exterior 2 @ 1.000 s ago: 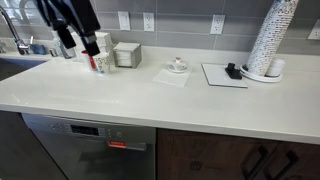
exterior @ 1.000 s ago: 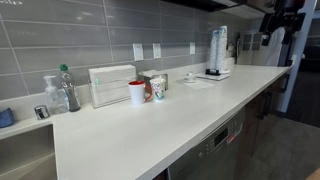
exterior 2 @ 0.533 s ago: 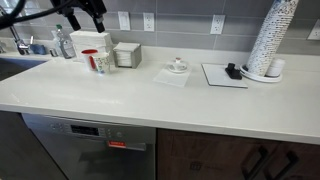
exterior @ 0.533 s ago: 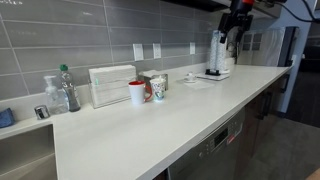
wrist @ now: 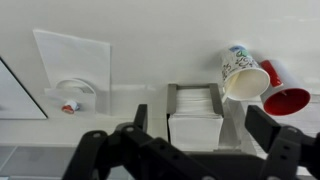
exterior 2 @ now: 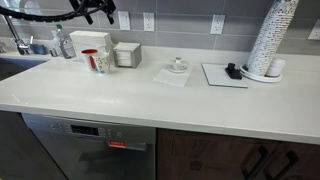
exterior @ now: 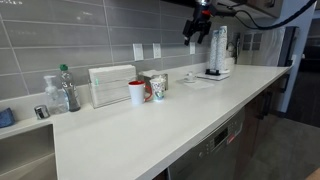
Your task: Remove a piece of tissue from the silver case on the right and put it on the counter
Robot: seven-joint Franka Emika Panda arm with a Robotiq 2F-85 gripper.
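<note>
The silver case (wrist: pixel 195 93) holds a stack of white tissue (wrist: pixel 195 118) (exterior 2: pixel 127 54) and stands against the tiled wall. In both exterior views it sits beside two mugs (exterior: pixel 161 80). My gripper (wrist: pixel 200 135) is open and empty, high above the counter. In the wrist view its two black fingers (wrist: pixel 264 125) stand either side of the case, well apart. In the exterior views the gripper hangs near the top edge (exterior: pixel 197 20) (exterior 2: pixel 97 10). A tissue lies flat on the white counter (exterior 2: pixel 150 100).
A red mug (wrist: pixel 284 98) and a patterned mug (wrist: pixel 241 72) lie next to the case. A large white napkin dispenser (exterior: pixel 111 85) stands beyond them. A small cup on a saucer (exterior 2: pixel 178 67), a tray (exterior 2: pixel 224 75) and a tall paper-cup stack (exterior 2: pixel 272 35) stand further along. Bottles (exterior: pixel 64 90) stand by the sink.
The arm has swung toward the silver case and mugs. The gripper stays open and empty.
</note>
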